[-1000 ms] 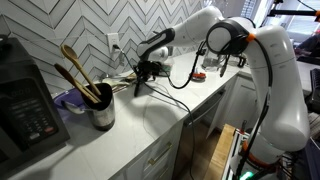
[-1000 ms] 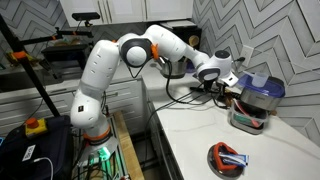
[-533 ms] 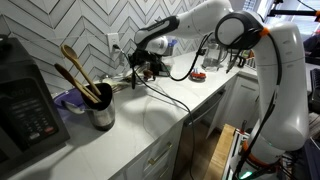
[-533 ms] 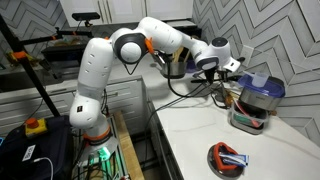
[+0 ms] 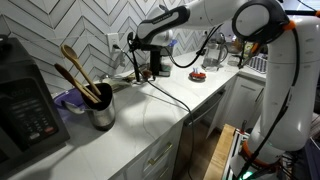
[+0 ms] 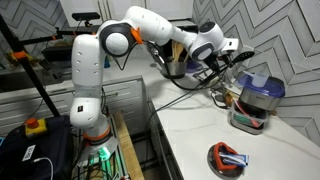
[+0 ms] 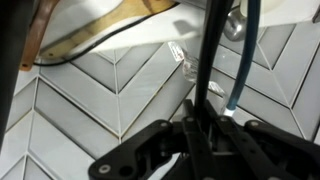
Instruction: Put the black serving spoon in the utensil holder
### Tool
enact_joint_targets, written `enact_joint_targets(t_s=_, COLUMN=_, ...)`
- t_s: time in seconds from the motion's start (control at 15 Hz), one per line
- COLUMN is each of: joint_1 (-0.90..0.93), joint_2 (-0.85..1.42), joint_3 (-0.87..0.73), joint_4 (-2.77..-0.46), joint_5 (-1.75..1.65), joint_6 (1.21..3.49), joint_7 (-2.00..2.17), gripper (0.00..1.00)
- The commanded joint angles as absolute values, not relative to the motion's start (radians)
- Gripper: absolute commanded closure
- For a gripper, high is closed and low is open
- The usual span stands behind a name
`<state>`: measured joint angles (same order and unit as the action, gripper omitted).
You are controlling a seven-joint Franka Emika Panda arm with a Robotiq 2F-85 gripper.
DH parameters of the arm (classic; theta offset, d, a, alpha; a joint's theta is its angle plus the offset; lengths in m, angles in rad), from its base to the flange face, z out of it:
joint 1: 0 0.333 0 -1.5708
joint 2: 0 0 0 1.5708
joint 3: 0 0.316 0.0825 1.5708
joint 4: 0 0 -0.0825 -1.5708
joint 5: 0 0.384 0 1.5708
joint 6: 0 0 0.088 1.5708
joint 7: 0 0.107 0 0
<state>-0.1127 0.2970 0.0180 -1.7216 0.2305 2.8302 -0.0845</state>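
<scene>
My gripper (image 5: 139, 52) is up near the tiled wall, above the back of the counter, and also shows in the other exterior view (image 6: 207, 50). In the wrist view the jaws (image 7: 200, 118) are shut on the thin handle of the black serving spoon (image 7: 211, 50), which runs straight away from them; its head is not visible. In an exterior view the spoon (image 5: 136, 70) hangs below the gripper. The utensil holder (image 5: 101, 113), a dark grey canister with light wooden spoons (image 5: 78, 72) in it, stands on the counter away from the gripper. It also shows in the other exterior view (image 6: 173, 70).
A tall black appliance with a button panel (image 5: 25, 108) stands beside the holder. A black cable (image 5: 165, 93) trails across the white counter (image 5: 150, 125). A small dish with red contents (image 5: 197, 75) sits further along. A dark round object with red parts (image 6: 228, 158) lies near the counter edge.
The gripper has risen from just above the counter, lifting the spoon with it, and has shifted slightly toward the wall. The holder and wooden spoons have not moved.
</scene>
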Motion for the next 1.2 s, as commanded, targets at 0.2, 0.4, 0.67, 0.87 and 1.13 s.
enact_joint_targets(t_s=0.2, joint_1=-0.166, joint_2=0.189, joint_3=0.077, joint_4=-1.847, joint_5=0.252, joint_6=3.188, joint_7=-0.311, gripper=0.97)
enact_joint_targets(t_s=0.4, joint_1=-0.256, joint_2=0.102, joint_3=0.195, joint_4=-1.869, joint_5=0.323, joint_6=3.304, joint_7=-0.322, gripper=0.97)
enact_joint_targets(t_s=0.67, joint_1=-0.334, joint_2=-0.072, joint_3=0.367, joint_4=-1.868, joint_5=0.507, joint_6=3.109, joint_7=-0.306, gripper=0.97)
enact_joint_targets(t_s=0.87, joint_1=-0.300, joint_2=-0.047, joint_3=0.356, joint_4=-1.812, joint_5=0.540, joint_6=3.097, joint_7=-0.326, gripper=0.89)
enact_joint_targets(t_s=1.13, joint_1=-0.302, joint_2=-0.102, joint_3=0.369, joint_4=-1.841, joint_5=0.584, joint_6=3.061, joint_7=-0.332, gripper=0.97)
